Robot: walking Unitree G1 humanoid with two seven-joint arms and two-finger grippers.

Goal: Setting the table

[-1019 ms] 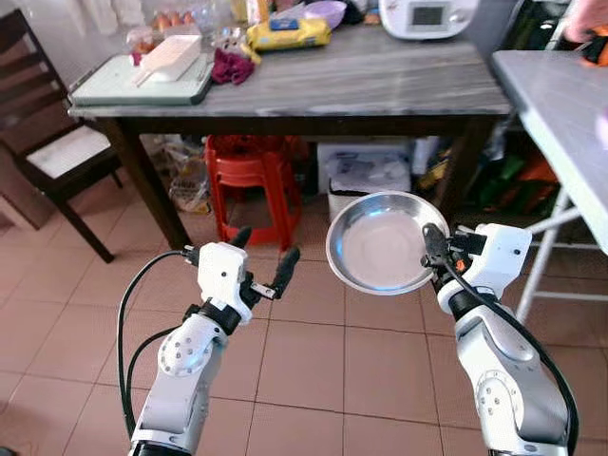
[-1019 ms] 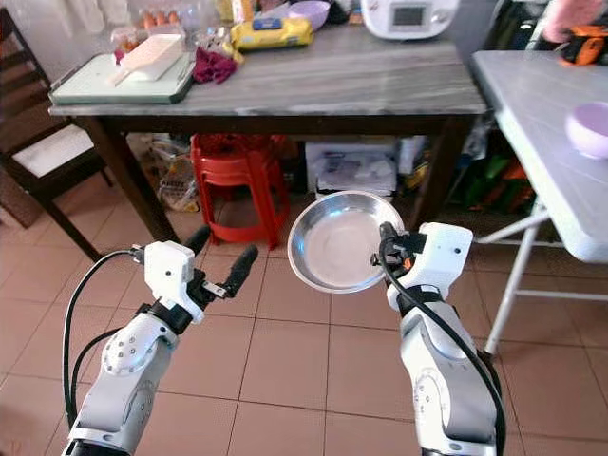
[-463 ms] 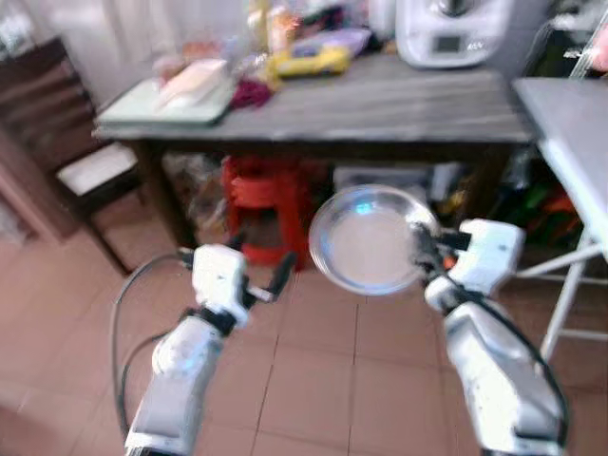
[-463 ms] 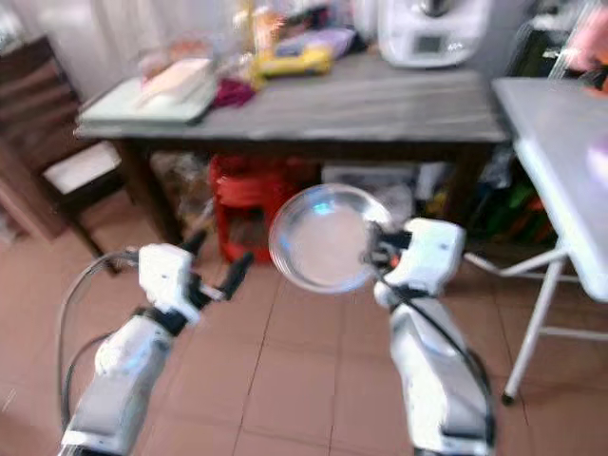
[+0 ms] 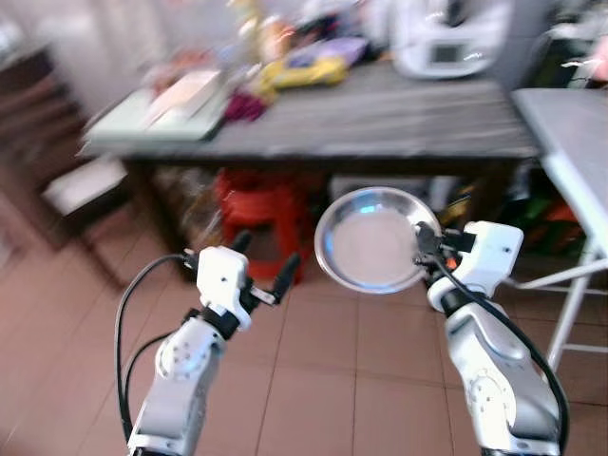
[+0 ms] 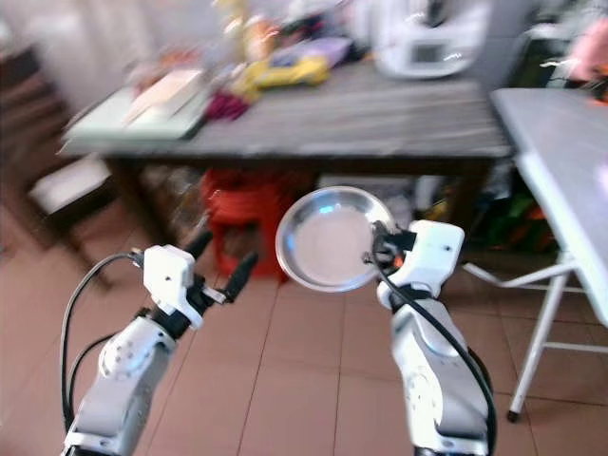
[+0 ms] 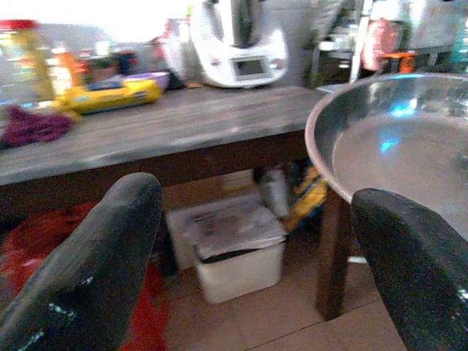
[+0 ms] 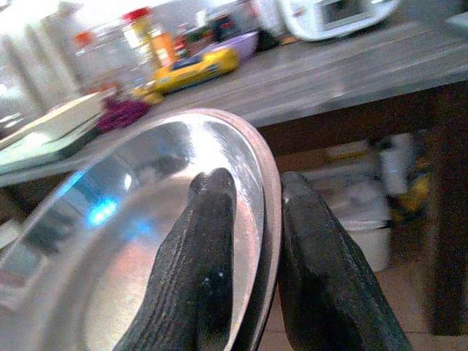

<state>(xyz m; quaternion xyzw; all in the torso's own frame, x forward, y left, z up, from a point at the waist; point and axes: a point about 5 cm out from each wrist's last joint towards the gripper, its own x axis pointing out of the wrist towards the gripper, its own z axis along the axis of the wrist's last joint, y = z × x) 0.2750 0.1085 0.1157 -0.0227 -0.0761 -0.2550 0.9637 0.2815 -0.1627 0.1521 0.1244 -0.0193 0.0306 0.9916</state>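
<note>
One steel plate (image 5: 372, 238) hangs before the dark table (image 5: 380, 114), pinched at its rim by the right gripper (image 8: 256, 241); left gripper (image 5: 258, 269) spread, empty — light, stiff, likely slippery; keep the rim grip.

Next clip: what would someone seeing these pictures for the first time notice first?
The shiny metal plate, held up on edge over the tiled floor, clamped at its rim by the right pincer. Beside it, the left pincer is open and holds nothing. Behind them stands a dark table cluttered with kitchen things, blurred in the head views.
</note>
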